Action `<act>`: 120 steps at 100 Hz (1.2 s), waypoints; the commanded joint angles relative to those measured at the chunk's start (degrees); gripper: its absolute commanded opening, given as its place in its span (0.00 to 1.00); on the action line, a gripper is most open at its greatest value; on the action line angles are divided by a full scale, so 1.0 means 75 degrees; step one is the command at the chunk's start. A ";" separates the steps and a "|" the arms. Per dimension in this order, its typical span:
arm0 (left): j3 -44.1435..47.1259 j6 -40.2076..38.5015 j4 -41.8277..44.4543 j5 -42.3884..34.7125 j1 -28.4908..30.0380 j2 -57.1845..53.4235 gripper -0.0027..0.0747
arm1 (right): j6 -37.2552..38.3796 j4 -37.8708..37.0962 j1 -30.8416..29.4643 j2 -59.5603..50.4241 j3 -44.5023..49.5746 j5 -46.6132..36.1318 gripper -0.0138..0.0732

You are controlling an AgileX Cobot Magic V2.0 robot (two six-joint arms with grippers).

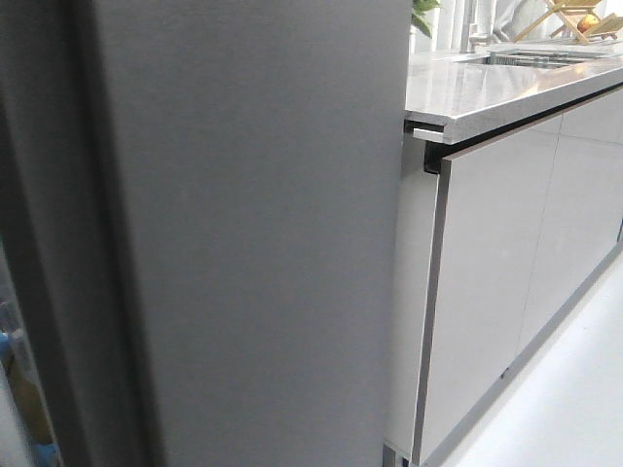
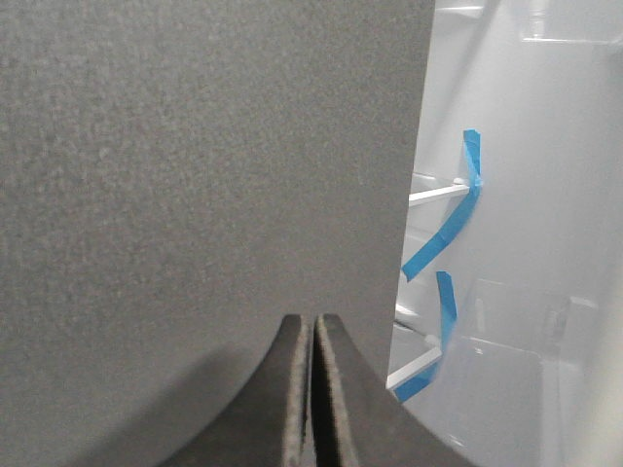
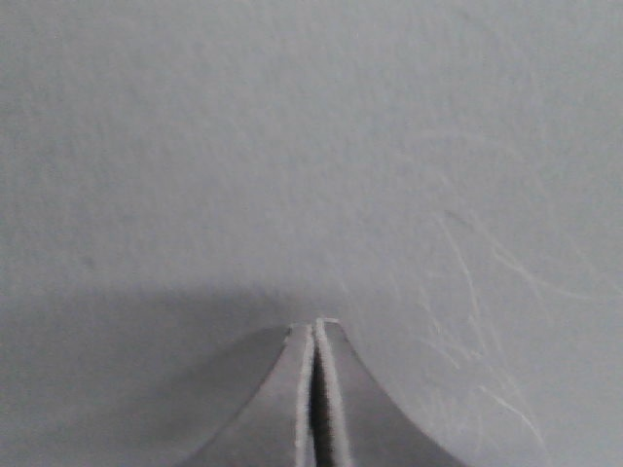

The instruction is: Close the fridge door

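Fridge door (image 2: pixel 195 175) not yet shut: white lining with blue tape (image 2: pixel 458 209) shows past its edge. Left pincer (image 2: pixel 311 336) and right pincer (image 3: pixel 314 336), both pressed together, empty, against grey panels.

fridge door (image 1: pixel 243 233) cut off top and bottom, hiding both arms, blurred colourful items (image 1: pixel 19 389) at lower left

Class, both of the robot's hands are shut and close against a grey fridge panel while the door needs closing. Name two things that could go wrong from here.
1. The left hand sits near the fridge door edge; it may slip off toward the white lining with blue tape.
2. The right hand faces a plain grey surface; narrow tips might skid or scuff it.
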 commanded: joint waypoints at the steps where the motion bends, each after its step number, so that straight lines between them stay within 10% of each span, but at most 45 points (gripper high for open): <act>1: 0.0213 -0.0027 -0.0013 -0.0587 -0.0061 0.0145 0.01 | -0.0004 -0.0094 0.0032 -0.0082 -0.0299 -0.0847 0.07; 120: 0.0213 -0.0027 -0.0013 -0.0587 -0.0061 0.0145 0.01 | 0.0052 -0.0094 0.0084 0.3069 -0.2908 -0.1410 0.07</act>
